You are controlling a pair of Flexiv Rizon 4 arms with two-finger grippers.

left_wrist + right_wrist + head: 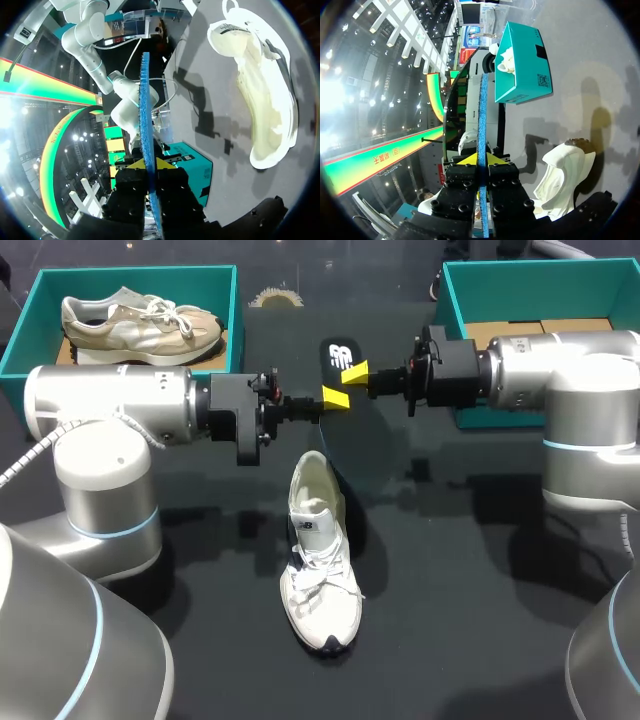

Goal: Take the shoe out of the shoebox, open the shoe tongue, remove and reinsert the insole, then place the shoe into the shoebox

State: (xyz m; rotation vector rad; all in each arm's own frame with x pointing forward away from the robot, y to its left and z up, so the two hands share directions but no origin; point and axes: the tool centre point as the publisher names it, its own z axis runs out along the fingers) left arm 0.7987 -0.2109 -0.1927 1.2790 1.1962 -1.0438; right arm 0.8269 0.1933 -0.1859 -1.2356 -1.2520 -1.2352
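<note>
Insole point(338, 355) is out of the white shoe point(318, 560), which lies on the counter point(470, 640). The left end effector point(335, 397) and right end effector point(355, 370) are both closed on the insole, holding it above the shoe. I judge that reinserting it and returning the shoe to the shoebox point(540, 265) remain.

Shoe point(320, 570) white with cream lining and dark toe, insole point(338, 358) black with white mark on 1 face and blue on the other, left shoebox point(38, 310) and right shoebox point(520, 275) teal, second shoe point(140, 325) beige and tan with white laces, left gripper point(335, 397) and right gripper point(354, 372) black with yellow tips, table point(450, 590) black.
</note>
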